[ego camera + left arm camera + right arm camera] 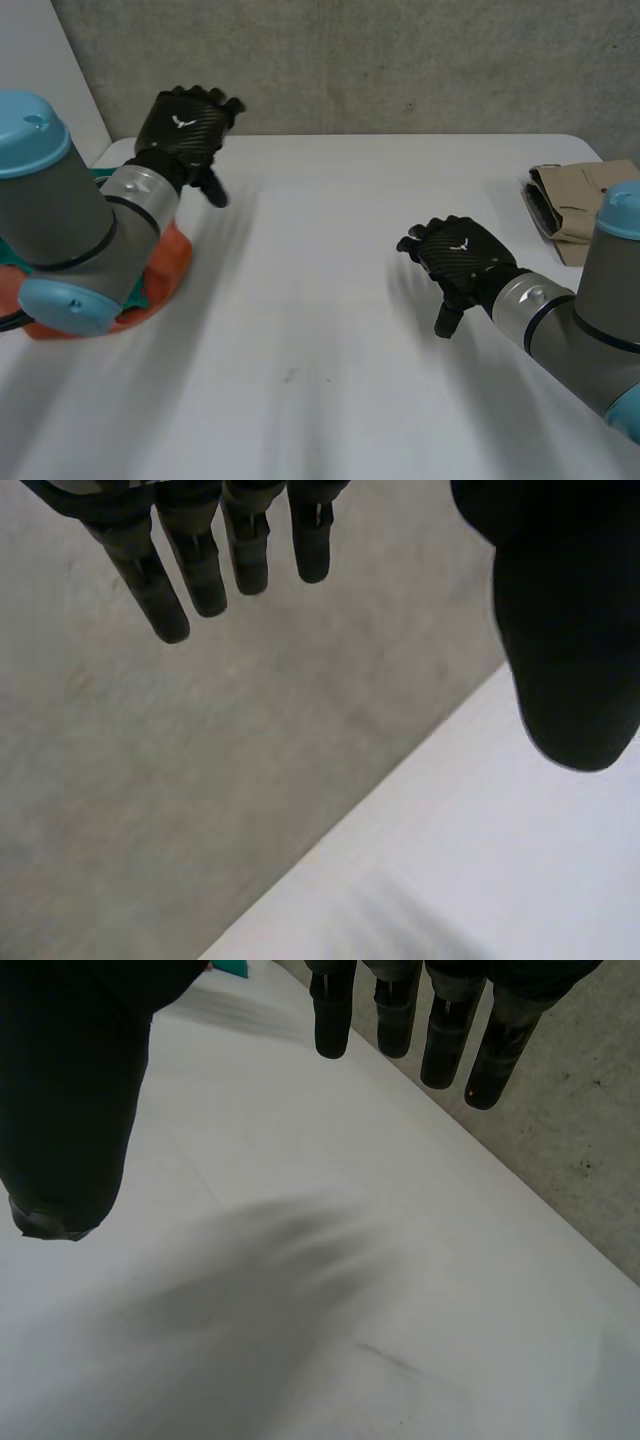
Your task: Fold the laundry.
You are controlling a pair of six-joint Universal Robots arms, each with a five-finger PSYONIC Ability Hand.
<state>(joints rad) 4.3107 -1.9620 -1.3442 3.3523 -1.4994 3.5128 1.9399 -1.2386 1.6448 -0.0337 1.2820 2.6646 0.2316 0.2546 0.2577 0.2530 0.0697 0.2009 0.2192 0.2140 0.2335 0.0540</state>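
A heap of orange and teal laundry (165, 262) lies at the table's left side, partly hidden behind my left arm. A folded tan garment (578, 198) rests at the far right edge. My left hand (183, 125) hovers above the table's back left, past the heap, open with straight fingers (200, 565) and nothing in it. My right hand (458, 255) hangs over the bare table right of centre, open and empty, its fingers (440, 1030) straight and its thumb (70, 1110) apart from them.
The white table (330, 330) stretches bare between the two hands. A grey concrete wall (400, 60) rises behind the table's far edge. A strip of teal cloth (232, 966) peeks in beyond the right hand's fingertips.
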